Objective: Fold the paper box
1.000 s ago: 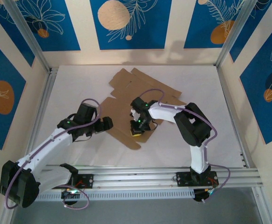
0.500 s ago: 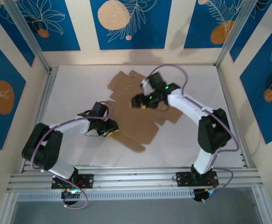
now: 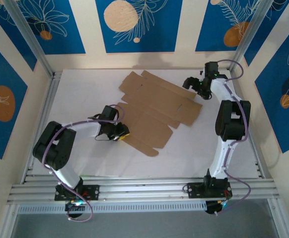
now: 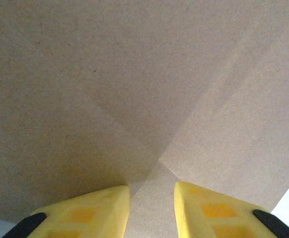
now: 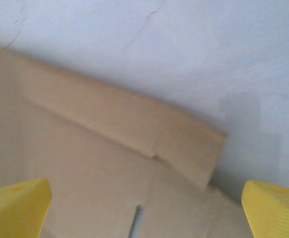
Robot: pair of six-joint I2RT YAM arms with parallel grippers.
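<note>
The paper box (image 3: 154, 111) is a flat brown die-cut cardboard sheet lying unfolded on the white table (image 3: 85, 89). My left gripper (image 3: 120, 133) sits low at the sheet's near left edge. In the left wrist view its yellow fingers (image 4: 85, 215) stand a narrow gap apart around the left gripper's midpoint (image 4: 152, 198), with cardboard (image 4: 134, 74) and its crease lines close beneath. My right gripper (image 3: 188, 82) hovers by the sheet's far right corner. There the right gripper (image 5: 145, 191) is wide open over a flap (image 5: 134, 124) and a slot, holding nothing.
Upright frame posts and painted walls close in the table on three sides. An aluminium rail (image 3: 144, 186) with both arm bases runs along the near edge. Bare white table (image 5: 184, 49) lies beyond the sheet's far right corner.
My right gripper has left the middle of the sheet and swung out to the far right corner. The left arm has folded inward, its gripper reaching the sheet's left edge. The sheet shifted slightly.
</note>
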